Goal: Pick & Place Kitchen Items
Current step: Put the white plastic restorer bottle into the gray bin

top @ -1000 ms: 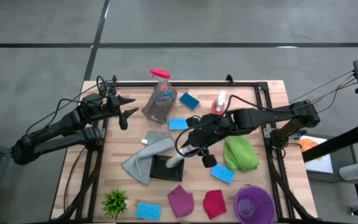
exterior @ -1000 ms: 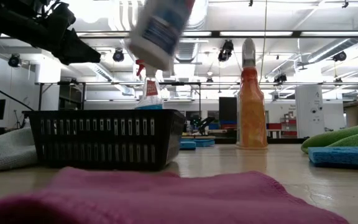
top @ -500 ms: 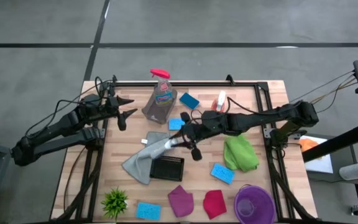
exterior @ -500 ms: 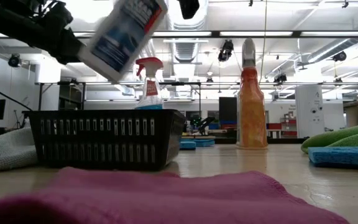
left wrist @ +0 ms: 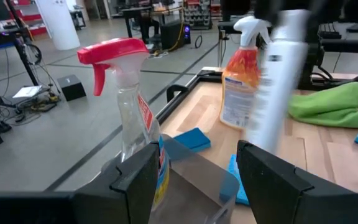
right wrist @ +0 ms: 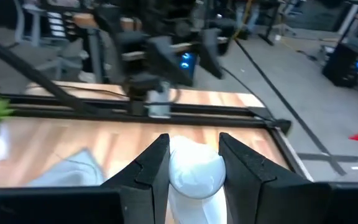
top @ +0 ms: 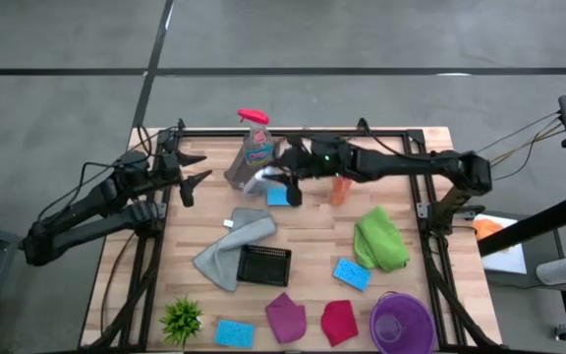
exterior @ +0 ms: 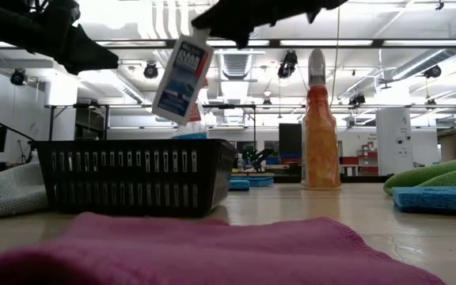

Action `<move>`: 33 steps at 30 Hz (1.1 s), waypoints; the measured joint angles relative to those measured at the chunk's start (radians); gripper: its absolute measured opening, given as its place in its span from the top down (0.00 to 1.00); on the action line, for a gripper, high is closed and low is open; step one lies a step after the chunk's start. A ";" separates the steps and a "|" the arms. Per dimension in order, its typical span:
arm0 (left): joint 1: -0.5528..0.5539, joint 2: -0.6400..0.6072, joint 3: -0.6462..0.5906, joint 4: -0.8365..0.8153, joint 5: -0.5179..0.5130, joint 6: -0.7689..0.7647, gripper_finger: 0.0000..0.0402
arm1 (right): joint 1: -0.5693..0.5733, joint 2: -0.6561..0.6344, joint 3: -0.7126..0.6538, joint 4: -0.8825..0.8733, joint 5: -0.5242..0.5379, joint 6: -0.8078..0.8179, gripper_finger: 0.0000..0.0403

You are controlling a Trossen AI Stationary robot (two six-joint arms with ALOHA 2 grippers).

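Observation:
My right gripper [top: 283, 179] is shut on a white bottle with a blue label [exterior: 182, 77], held in the air beside the clear spray bottle with red trigger [top: 252, 147] near the table's far edge. The white bottle also shows blurred in the left wrist view [left wrist: 278, 81]. The orange spray bottle [top: 338, 189] stands upright, partly hidden under my right arm. My left gripper [top: 191, 169] is open and empty, to the left of the clear spray bottle. A black basket [top: 263, 264] stands on the table beside a grey cloth [top: 229, 246]. My right gripper pinches the white bottle's rounded top end [right wrist: 194, 177] between its two fingers. The fingers come from the table's right. The bottle hangs below the fingers [exterior: 200, 39], a little tilted, lifted clear of the table and the basket.
A green cloth [top: 379, 241] lies at the right. Blue sponges [top: 350, 272] [top: 234, 332] [top: 279, 195], a magenta cloth [top: 285, 317], a red cloth [top: 339, 320], a purple bowl [top: 401, 323] and a small green plant [top: 182, 318] lie about the table's middle and near edge.
My right gripper has carried the white bottle from above the black basket toward the table's far edge, up to the clear spray bottle. The bottle has swung from lying slanted to hanging nearly upright below the fingers.

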 joint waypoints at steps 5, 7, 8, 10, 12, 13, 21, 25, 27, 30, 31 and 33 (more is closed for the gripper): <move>0.000 0.000 0.000 0.000 0.000 0.000 0.46 | -0.056 0.086 0.104 -0.067 0.001 -0.029 0.72; 0.000 0.000 0.000 0.000 0.000 0.000 0.46 | -0.072 0.131 0.157 -0.104 0.002 -0.043 0.72; 0.000 0.000 0.000 0.000 0.000 0.000 0.46 | -0.078 0.154 0.188 -0.133 0.003 -0.048 0.72; 0.000 0.000 0.000 0.000 0.000 0.000 0.46 | -0.088 0.203 0.252 -0.189 0.015 -0.063 0.72; 0.000 0.000 0.000 0.000 0.000 0.000 0.46 | -0.099 0.253 0.314 -0.244 0.024 -0.068 0.72; 0.000 0.000 0.000 -0.001 0.000 0.000 0.46 | -0.103 0.276 0.341 -0.267 0.030 -0.069 0.72; 0.000 0.000 0.000 -0.006 0.000 0.000 0.46 | -0.127 0.418 0.489 -0.401 0.118 -0.069 0.72; 0.000 0.000 0.000 -0.007 0.000 0.000 0.46 | -0.141 0.441 0.513 -0.411 0.119 -0.068 0.72; 0.000 0.000 0.000 -0.007 0.000 0.000 0.46 | -0.146 0.441 0.513 -0.415 0.119 -0.062 0.72; 0.000 0.000 0.000 -0.008 0.000 0.000 0.46 | -0.150 0.441 0.513 -0.416 0.119 -0.059 0.72; 0.000 0.000 0.000 -0.007 0.000 -0.001 0.46 | -0.151 0.441 0.513 -0.417 0.119 -0.059 0.72; 0.000 0.000 0.000 -0.008 0.000 -0.001 0.46 | -0.151 0.441 0.513 -0.426 0.121 -0.059 0.72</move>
